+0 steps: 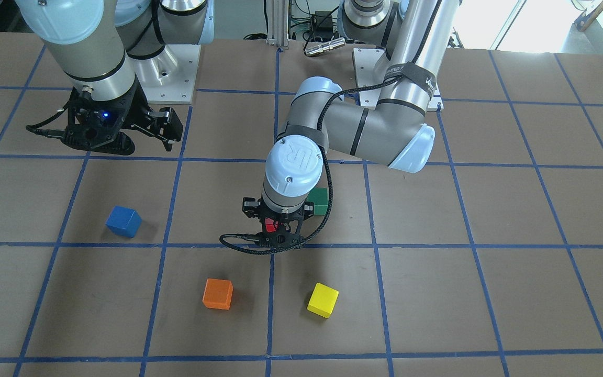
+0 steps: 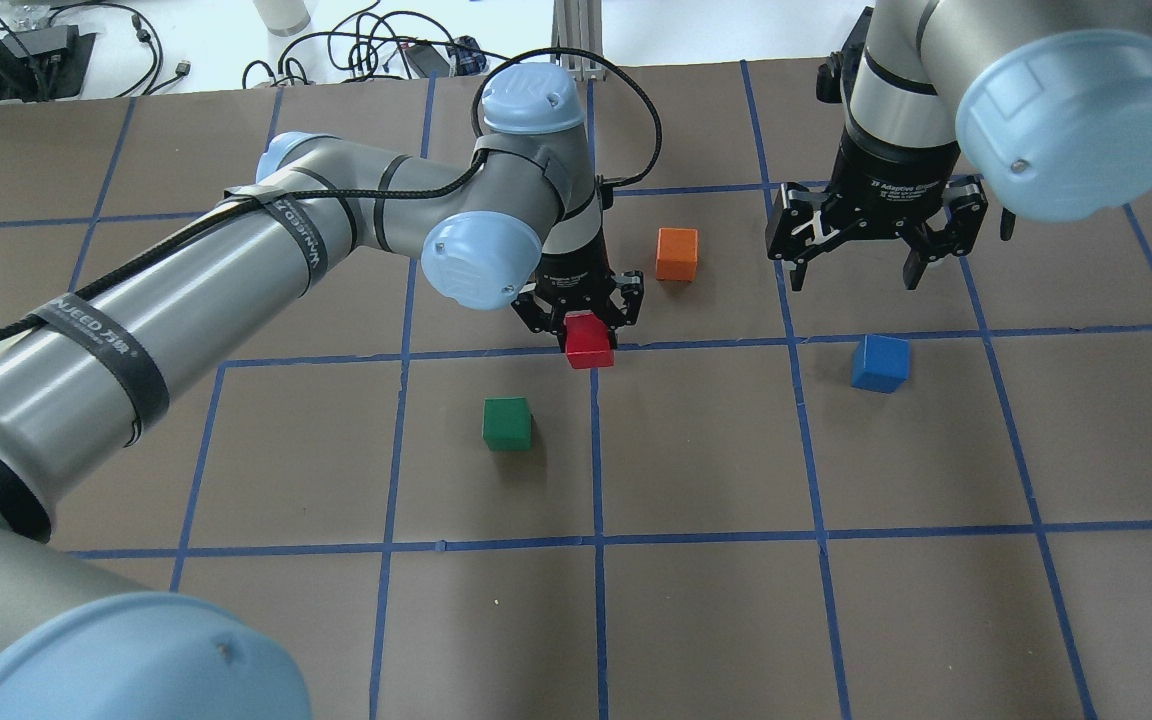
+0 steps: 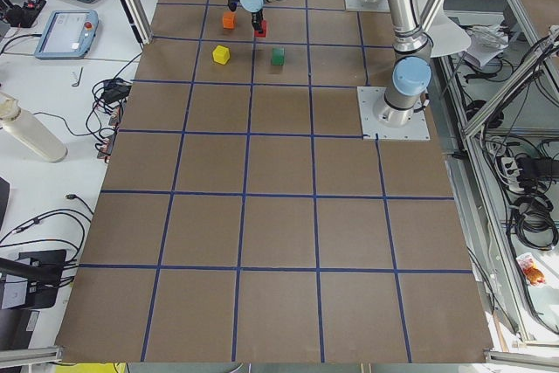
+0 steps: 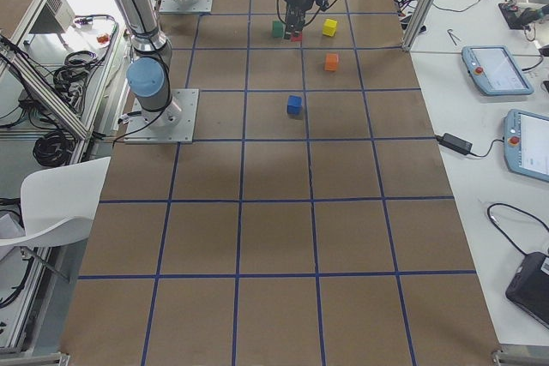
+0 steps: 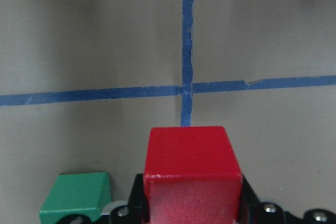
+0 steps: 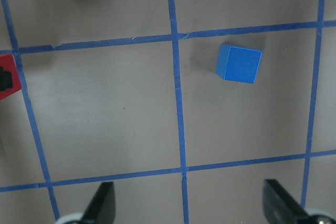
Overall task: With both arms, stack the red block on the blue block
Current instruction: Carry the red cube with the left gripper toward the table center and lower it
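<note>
Red block (image 2: 589, 341) is clamped in my left gripper (image 2: 582, 322) over a tape crossing (image 5: 187, 86), so I judge the carrying step is in hand; next it must be lowered and released near that crossing, with the blue block (image 2: 880, 362) sitting bare just near of my spread, empty right gripper (image 2: 858, 272).

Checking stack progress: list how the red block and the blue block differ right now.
The red block is clamped in the left hand; the blue block lies free on the table. The red block is at a tape crossing; the blue block sits inside a grid square, askew to the lines. Both are plain cubes of like size.
</note>
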